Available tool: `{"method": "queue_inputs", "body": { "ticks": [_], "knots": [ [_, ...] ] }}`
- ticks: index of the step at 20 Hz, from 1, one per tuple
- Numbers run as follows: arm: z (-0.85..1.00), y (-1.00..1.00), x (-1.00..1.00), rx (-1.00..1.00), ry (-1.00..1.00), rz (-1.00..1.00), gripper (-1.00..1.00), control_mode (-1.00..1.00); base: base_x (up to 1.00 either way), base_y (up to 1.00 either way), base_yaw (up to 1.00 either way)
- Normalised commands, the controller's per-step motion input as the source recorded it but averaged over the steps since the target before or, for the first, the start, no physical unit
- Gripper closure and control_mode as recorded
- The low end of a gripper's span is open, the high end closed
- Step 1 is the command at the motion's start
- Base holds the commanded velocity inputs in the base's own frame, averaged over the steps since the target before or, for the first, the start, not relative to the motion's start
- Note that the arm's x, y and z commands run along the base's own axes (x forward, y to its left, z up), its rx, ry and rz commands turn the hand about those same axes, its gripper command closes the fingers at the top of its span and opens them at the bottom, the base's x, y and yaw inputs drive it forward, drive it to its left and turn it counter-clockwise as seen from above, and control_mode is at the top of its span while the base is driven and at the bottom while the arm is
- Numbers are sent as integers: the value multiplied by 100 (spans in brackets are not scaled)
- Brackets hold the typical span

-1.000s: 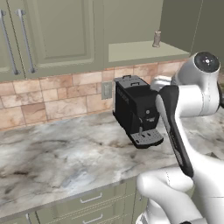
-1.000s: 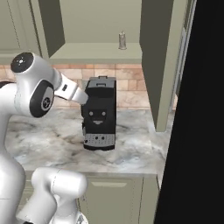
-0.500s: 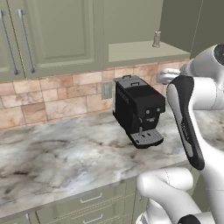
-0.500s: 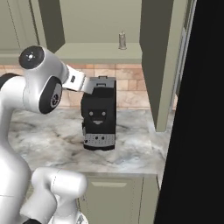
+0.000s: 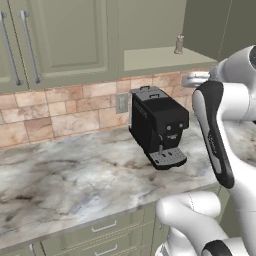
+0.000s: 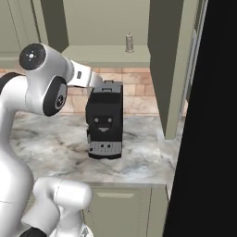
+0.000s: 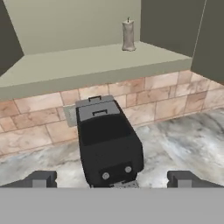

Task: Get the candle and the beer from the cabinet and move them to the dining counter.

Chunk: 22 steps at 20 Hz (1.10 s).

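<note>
The gripper (image 7: 111,178) hangs with its jaws spread wide and empty above the black coffee machine (image 7: 108,144) on the marbled worktop (image 5: 75,175). Beyond, the candle (image 7: 128,36) stands upright on the open cabinet (image 7: 87,61) shelf. It looks light, stiff and stubby; its mid-body suits a side grip. The cabinet's side wall stands near, leaving the front approach open.

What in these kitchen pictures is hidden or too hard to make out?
- Beer bottle: I cannot find it; the open cabinet shelf shows just the candle.
- Candle: too small in the left base view for detail.
- Coffee machine: its lower front is hidden by the gripper's grey body in the hand view.
- Right base view: a black panel hides the right side.
</note>
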Motion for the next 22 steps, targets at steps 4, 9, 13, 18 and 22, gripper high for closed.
{"method": "queue_inputs", "body": {
  "ticks": [4, 9, 13, 18, 22],
  "knots": [
    [36, -13, 20, -4, -6, -1, -100, -100, 0, 0, 0],
    [35, -17, 14, -6, -15, -2, -100, -100, 0, 0, 0],
    [28, -12, 29, -6, -6, -10, -100, -100, 0, 0, 0],
    [19, -3, 44, 0, 0, -7, -100, -100, 0, 0, 0],
    [17, -6, 42, 0, 0, -4, -100, -100, 0, 0, 0]
  ]
}}
